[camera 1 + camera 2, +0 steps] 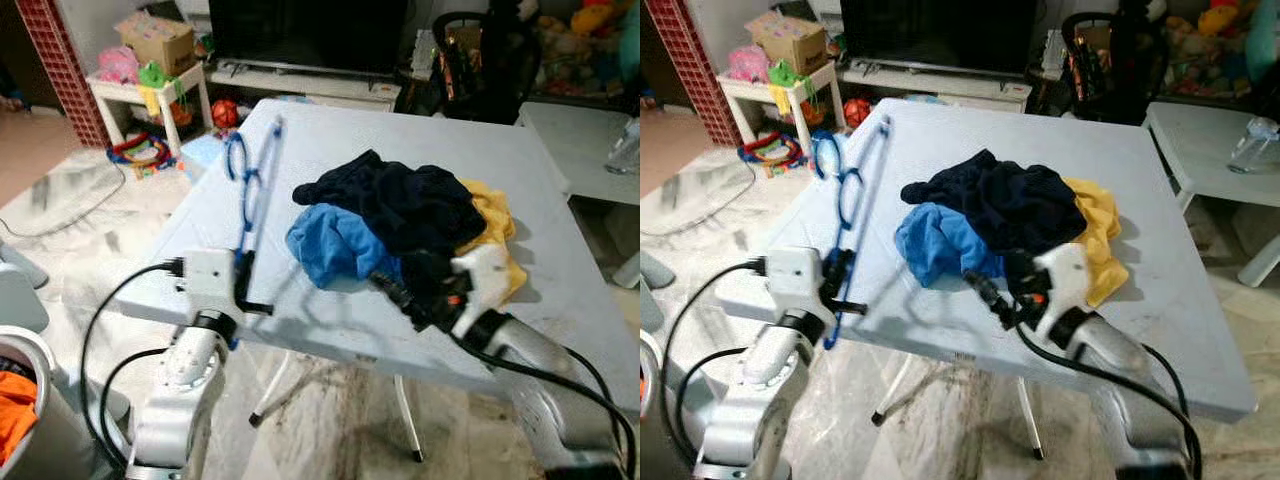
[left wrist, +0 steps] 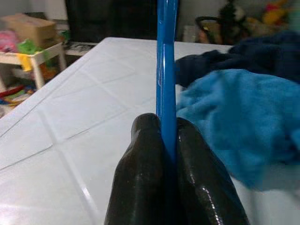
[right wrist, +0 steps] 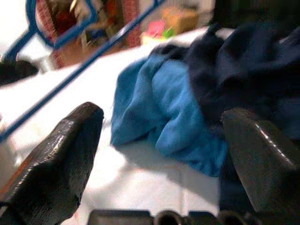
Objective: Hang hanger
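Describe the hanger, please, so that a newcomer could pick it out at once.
On the white folding table, look along its left edge, beside the pile of clothes. The blue hanger is a thin plastic frame, its near end pinched in the left gripper. It is the only rigid thing there; its neighbours are soft cloth.

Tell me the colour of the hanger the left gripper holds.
Blue. The hanger shows best in the left wrist view, clamped in the left gripper.

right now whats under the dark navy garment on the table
The dark navy garment lies over a blue cloth and a yellow garment, both partly showing. Anything else beneath the pile is covered.
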Controlling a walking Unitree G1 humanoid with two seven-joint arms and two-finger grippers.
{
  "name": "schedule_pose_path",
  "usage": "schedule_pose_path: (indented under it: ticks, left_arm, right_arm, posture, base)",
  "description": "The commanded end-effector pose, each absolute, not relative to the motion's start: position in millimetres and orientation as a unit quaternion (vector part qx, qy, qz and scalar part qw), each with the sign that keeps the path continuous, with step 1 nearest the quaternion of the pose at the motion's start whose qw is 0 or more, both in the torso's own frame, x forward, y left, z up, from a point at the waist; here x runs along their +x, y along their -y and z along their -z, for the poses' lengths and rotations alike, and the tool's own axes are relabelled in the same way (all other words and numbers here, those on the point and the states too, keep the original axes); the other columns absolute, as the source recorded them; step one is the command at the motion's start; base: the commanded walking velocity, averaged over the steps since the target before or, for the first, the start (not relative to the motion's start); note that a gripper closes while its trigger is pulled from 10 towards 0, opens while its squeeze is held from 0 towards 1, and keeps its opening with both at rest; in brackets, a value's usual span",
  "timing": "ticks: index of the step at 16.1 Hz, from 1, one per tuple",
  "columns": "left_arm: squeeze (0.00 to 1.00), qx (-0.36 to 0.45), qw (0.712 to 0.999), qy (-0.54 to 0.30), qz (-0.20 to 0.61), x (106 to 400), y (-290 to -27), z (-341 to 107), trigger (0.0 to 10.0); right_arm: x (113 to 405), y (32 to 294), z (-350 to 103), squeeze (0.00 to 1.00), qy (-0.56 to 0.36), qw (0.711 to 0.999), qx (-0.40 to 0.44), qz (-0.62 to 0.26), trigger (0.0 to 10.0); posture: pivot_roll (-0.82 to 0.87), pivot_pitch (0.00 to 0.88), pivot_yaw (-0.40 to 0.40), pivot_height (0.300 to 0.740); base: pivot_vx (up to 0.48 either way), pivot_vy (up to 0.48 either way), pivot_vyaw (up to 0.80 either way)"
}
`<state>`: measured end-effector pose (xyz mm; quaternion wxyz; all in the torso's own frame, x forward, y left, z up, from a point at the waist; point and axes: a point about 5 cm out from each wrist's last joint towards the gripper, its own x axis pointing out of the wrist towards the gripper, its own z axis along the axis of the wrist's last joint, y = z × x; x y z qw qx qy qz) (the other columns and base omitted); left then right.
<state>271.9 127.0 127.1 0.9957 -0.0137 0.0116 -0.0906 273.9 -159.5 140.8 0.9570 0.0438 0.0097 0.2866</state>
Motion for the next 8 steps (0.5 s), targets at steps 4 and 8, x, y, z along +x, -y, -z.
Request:
schedule_pose_path:
  ticks: [4,8]
  left_arm:
    - [0.0,-0.012,0.994,0.006,0.104,273.4,-121.0,-137.7,10.0]
    - [0.0,-0.011,0.994,0.008,0.104,272.7,-121.4,-138.8,10.0]
  right_arm:
    - [280.7,172.1,-154.1,0.0,0.039,0.99,0.038,-0.13,10.0]
    - [281.9,164.4,-149.3,0.0,0.025,0.991,0.038,-0.123,10.0]
  posture:
    - [0.0,0.005,-0.013,0.74]
    - [0.0,0.009,-0.02,0.74]
  base:
    - [0.0,0.0,0.0]
    - [-0.191,0.0,0.0]
